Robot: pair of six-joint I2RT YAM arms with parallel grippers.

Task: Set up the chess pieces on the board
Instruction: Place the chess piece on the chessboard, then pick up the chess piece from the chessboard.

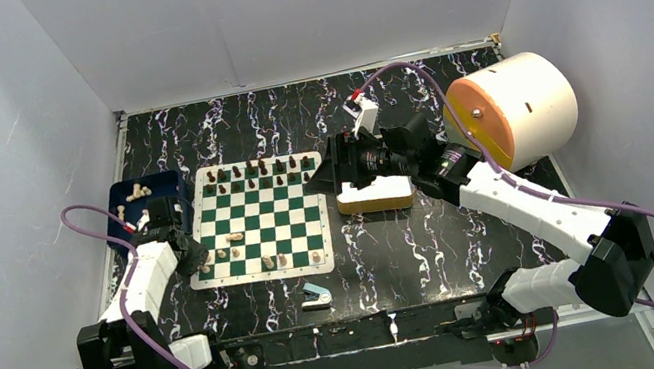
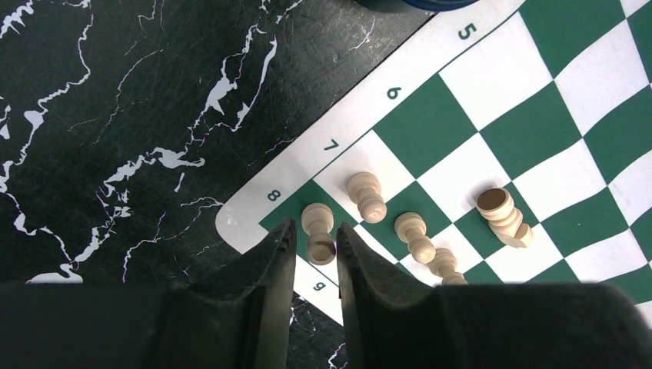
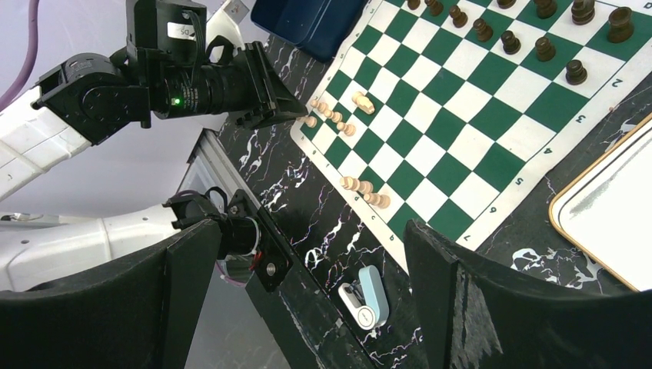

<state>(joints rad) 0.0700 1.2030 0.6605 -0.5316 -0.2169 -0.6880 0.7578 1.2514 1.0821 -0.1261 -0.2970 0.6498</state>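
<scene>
The green and white board [image 1: 263,275] lies left of centre. Dark chess pieces [image 1: 254,169] line its far rows, and pale ones [image 1: 280,260] stand along its near edge. My left gripper [image 2: 316,234] hangs over the board's near left corner, its jaws a little apart around a pale rook [image 2: 317,219] that stands on the corner square; a thin gap shows on one side. Pale pawns [image 2: 367,196] stand beside it, and a bigger pale piece [image 2: 503,217] lies on its side. My right gripper [image 3: 311,231] is wide open and empty, raised by the board's right edge.
A dark blue tray [image 1: 162,181] with several pale pieces [image 1: 137,190] sits left of the board. A shallow tin [image 1: 376,198] lies to the right, under the right arm. A blue-and-white stapler-like object [image 1: 315,296] lies near the front edge. A big white cylinder [image 1: 513,111] stands far right.
</scene>
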